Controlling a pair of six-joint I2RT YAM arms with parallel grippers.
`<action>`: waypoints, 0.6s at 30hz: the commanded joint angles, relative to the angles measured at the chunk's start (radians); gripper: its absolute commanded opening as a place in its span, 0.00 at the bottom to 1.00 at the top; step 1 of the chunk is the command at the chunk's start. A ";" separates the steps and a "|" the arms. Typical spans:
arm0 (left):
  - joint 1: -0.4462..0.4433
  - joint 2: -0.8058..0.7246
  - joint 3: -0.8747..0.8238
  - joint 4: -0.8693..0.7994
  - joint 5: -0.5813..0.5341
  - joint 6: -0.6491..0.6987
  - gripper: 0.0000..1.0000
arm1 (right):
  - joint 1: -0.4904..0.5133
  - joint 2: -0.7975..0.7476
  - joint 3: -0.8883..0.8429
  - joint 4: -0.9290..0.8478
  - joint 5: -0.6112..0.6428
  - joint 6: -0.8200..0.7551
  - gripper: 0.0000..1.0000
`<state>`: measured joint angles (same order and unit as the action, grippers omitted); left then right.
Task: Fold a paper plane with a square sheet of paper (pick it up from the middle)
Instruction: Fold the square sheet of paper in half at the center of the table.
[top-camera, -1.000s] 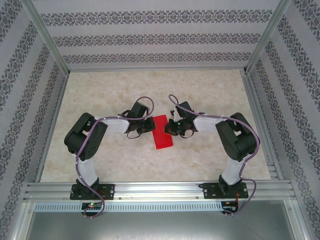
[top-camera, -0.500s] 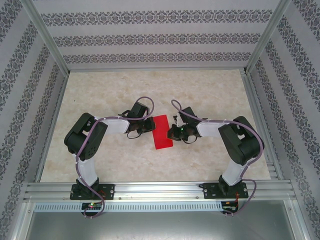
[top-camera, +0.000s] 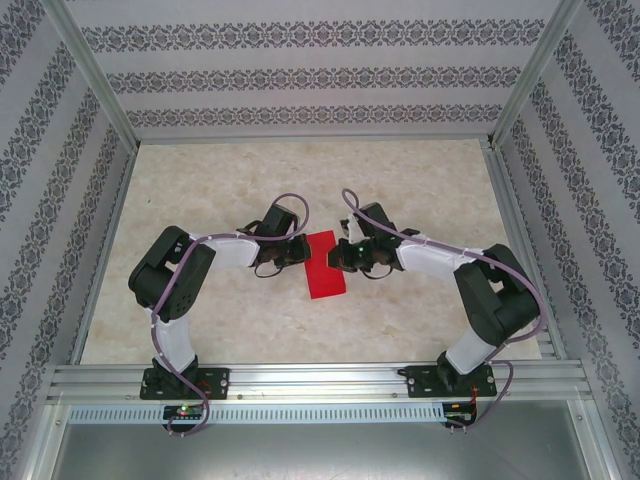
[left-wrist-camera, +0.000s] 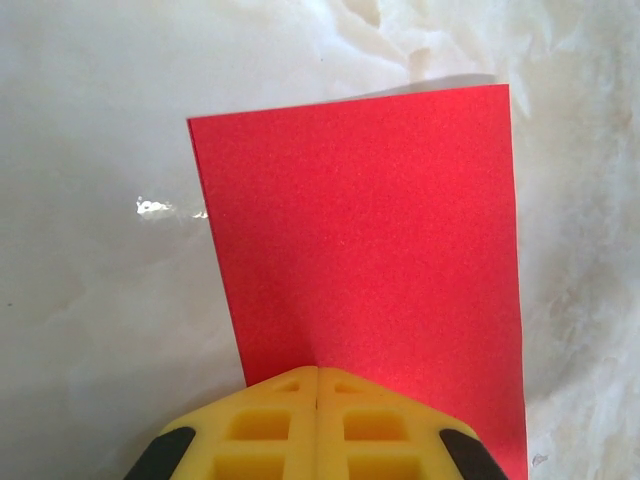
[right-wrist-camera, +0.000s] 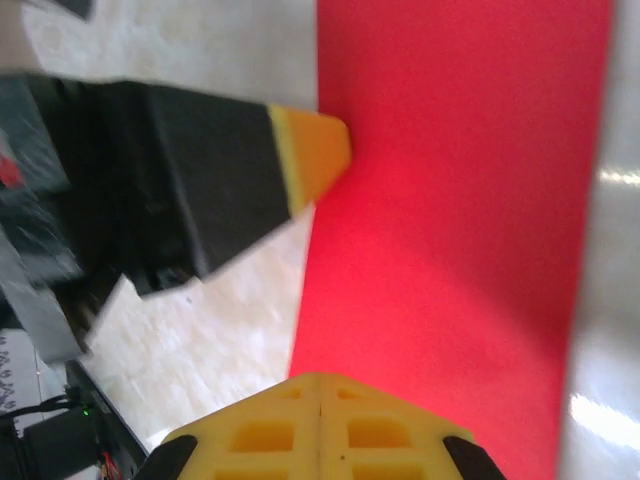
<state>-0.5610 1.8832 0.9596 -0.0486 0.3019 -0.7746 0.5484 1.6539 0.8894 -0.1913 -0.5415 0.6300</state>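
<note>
The square sheet of paper (top-camera: 325, 268) is bright red and lies flat on the table as an upright rectangle, narrower than it is long. My left gripper (top-camera: 302, 250) is shut, its yellow tips (left-wrist-camera: 317, 372) resting on the sheet's (left-wrist-camera: 370, 230) near edge. My right gripper (top-camera: 337, 256) is shut too, with its joined tips (right-wrist-camera: 319, 380) over the paper's (right-wrist-camera: 460, 200) opposite side. In the right wrist view the left gripper's yellow point (right-wrist-camera: 315, 148) touches the paper's far edge. Neither pair of jaws has paper between them.
The marble-patterned table (top-camera: 250, 180) is bare around the paper. Patterned walls and metal frame posts (top-camera: 95, 80) enclose it on three sides. Both arm bases sit on the rail (top-camera: 320, 380) at the near edge.
The right arm has stretched out, its elbow swinging right and lower, while its gripper stayed at the paper's right edge. The left arm and the paper have not moved.
</note>
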 joint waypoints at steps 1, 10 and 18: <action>-0.017 0.122 -0.070 -0.253 -0.149 0.010 0.00 | 0.014 0.078 0.042 0.002 -0.009 -0.018 0.00; -0.017 0.126 -0.067 -0.263 -0.162 0.003 0.00 | 0.018 0.147 0.006 -0.011 0.008 -0.020 0.00; -0.017 0.132 -0.063 -0.295 -0.202 0.003 0.00 | 0.018 0.114 -0.110 -0.036 0.025 -0.010 0.00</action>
<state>-0.5705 1.8881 0.9695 -0.0681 0.2745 -0.7750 0.5564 1.7779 0.8352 -0.1581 -0.5457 0.6300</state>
